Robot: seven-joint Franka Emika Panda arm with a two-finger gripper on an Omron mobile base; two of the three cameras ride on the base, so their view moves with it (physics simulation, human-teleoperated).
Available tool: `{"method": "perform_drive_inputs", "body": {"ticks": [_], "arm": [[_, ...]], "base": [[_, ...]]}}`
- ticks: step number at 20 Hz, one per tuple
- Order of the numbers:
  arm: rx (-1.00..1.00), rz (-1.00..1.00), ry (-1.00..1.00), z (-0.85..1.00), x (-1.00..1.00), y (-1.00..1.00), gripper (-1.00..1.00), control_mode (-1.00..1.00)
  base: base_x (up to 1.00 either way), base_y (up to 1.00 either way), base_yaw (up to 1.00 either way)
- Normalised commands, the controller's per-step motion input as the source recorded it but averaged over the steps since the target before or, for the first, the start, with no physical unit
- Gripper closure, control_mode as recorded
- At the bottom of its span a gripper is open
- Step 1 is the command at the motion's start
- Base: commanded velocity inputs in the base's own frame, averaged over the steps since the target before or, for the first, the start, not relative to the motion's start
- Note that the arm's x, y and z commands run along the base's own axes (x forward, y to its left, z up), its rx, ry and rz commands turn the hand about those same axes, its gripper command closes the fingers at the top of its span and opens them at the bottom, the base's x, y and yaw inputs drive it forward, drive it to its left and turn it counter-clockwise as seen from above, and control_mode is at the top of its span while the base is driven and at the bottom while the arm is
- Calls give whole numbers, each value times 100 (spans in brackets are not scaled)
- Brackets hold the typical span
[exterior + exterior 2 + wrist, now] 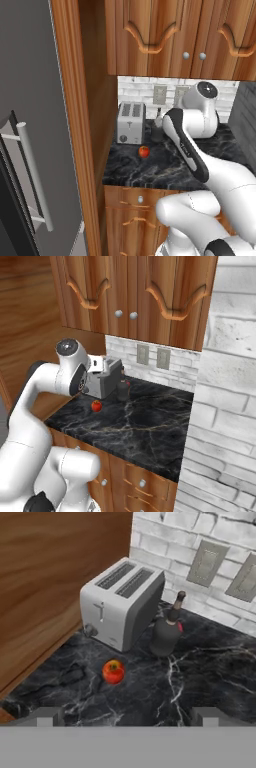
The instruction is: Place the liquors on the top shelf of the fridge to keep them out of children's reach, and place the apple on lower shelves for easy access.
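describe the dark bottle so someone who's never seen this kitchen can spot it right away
Start at the black marble counter under the wooden wall cabinets, at its left end by the wood side panel. A silver two-slot toaster stands there against the white brick backsplash; the dark bottle stands upright just to the toaster's right. It is round-bodied with a thin neck, unlike the small red apple lying in front.

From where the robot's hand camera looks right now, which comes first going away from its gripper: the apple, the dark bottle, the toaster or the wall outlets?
1. Apple, on the counter, closest to the open gripper.
2. Dark bottle and toaster, side by side behind it; too close to call.
3. Wall outlets, on the brick backsplash, farthest.
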Motion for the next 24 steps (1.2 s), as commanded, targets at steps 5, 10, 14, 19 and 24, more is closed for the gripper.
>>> {"method": "perform_drive_inputs", "body": {"ticks": [5,10,14,19,24], "arm": [[10,0,18,-63,41,0,-100,-100],[9,0,20,-54,43,11,-100,-100],[0,0,18,-56,36,26,-100,-100],[0,0,18,-55,38,18,-100,-100],[0,0,8,-44,41,5,-100,-100]], "base": [[0,0,0],[0,0,0],[0,0,0],[0,0,0],[0,0,0]]}}
